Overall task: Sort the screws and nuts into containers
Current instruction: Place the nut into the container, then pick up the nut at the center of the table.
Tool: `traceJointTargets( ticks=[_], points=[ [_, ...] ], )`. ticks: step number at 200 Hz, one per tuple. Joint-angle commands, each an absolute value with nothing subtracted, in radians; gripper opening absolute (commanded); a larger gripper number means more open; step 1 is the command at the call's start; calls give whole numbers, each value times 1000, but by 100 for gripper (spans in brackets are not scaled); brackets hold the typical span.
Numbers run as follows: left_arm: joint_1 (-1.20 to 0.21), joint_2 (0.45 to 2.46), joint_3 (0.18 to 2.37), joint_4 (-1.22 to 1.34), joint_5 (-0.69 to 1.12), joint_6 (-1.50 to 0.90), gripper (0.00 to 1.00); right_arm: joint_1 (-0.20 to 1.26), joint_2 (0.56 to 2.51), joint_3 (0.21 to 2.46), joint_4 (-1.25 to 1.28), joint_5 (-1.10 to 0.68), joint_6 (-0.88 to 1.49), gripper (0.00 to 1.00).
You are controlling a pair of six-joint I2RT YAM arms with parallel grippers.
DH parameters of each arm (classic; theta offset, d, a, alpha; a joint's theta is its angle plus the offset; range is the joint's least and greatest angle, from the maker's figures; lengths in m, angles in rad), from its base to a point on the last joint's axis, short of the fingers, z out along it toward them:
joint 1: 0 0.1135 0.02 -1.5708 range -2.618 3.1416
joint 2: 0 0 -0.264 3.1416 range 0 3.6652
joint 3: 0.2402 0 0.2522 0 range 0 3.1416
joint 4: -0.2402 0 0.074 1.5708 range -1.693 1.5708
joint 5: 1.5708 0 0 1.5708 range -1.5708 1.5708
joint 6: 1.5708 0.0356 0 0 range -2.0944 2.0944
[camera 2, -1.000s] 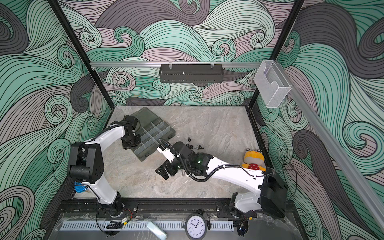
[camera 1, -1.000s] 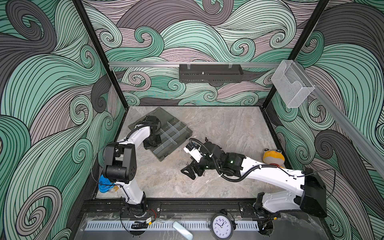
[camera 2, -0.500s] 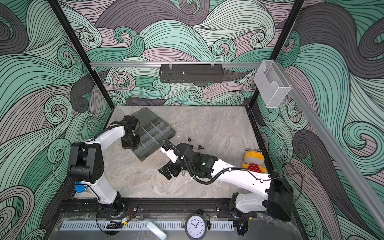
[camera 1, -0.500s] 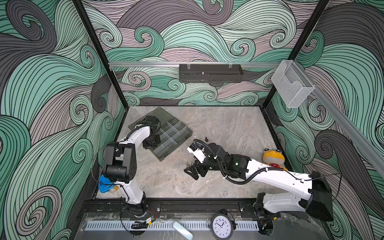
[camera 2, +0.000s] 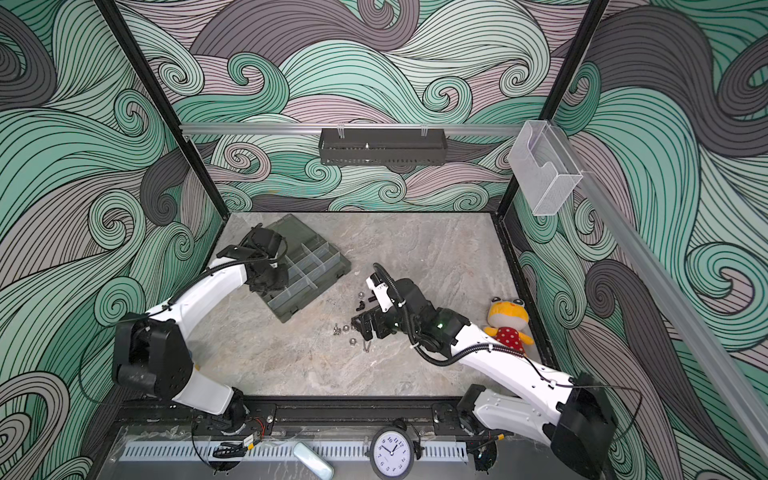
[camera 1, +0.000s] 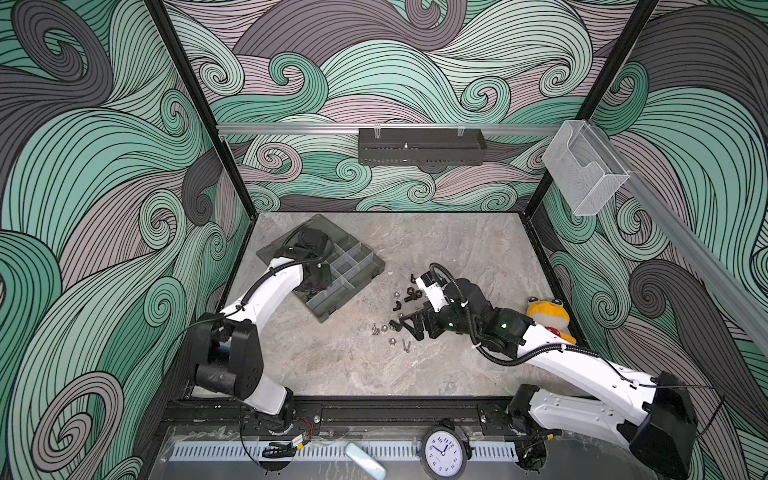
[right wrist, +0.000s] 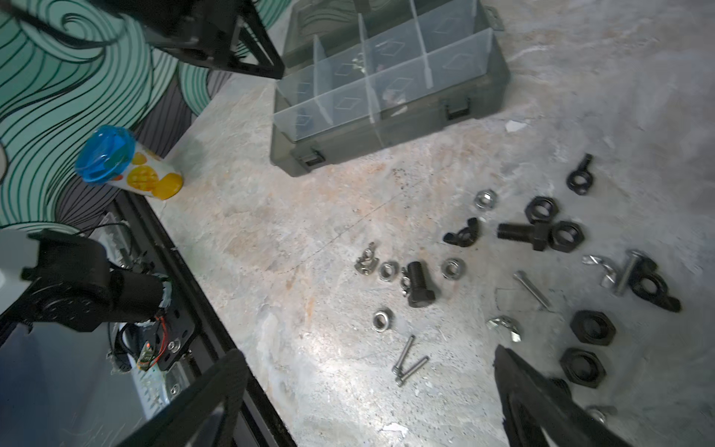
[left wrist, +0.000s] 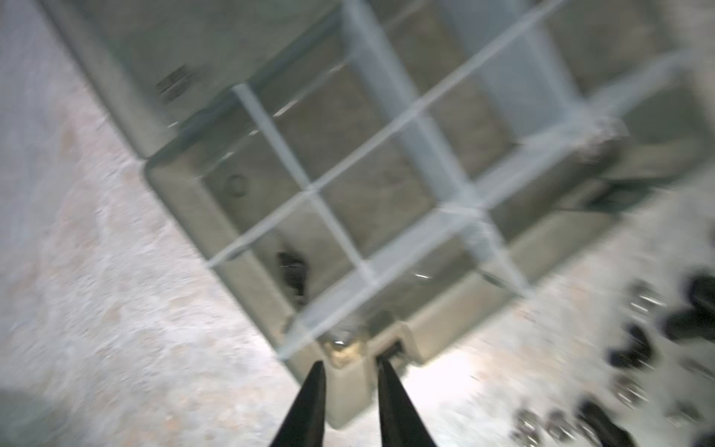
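The smoky grey organiser box (camera 1: 356,261) lies open at the back left, its containers split by pale dividers. My left gripper (left wrist: 349,363) hangs over the box's front wall, open by a narrow gap with nothing between the fingers. In this blurred view a black piece (left wrist: 292,269) lies in one compartment and a ring-shaped nut (left wrist: 236,185) in the corner one. Loose screws and nuts lie on the marble: a black bolt (right wrist: 419,282), two thin silver screws (right wrist: 407,360), black hex nuts (right wrist: 592,327) and a silver nut (right wrist: 383,319). My right gripper (right wrist: 367,353) stands wide open and empty above them.
A blue-lidded tub (right wrist: 127,166) lies by the left wall near the front rail. A yellow plush toy (camera 1: 546,313) sits against the right wall behind my right arm. A white wire-mesh box (camera 1: 582,170) hangs on the right wall, above the table.
My left gripper has gone from shut to slightly open over the organiser. My right arm has swung a little to the right, uncovering more of the loose pieces.
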State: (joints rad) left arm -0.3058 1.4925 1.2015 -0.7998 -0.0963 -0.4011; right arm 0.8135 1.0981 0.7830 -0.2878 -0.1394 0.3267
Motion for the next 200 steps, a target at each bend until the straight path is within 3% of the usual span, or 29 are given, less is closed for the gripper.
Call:
traceJointTargets(
  ticks=[1, 26, 95, 156, 200],
  points=[
    [-426, 1467, 1192, -694, 25, -402, 30, 753, 1094, 757, -345, -167, 368, 99],
    [-505, 1582, 1252, -675, 195, -412, 31, 679, 1073, 714, -354, -198, 402, 99],
    [-656, 1989, 1698, -847, 178, -346, 32, 407, 1001, 628, -406, -322, 392, 99],
    [-677, 2327, 2098, -952, 169, -425, 33, 373, 1063, 654, -404, -360, 327, 99],
    [-681, 2437, 2220, -948, 118, -521, 33, 366, 1078, 653, -390, -366, 306, 99]
  ],
)
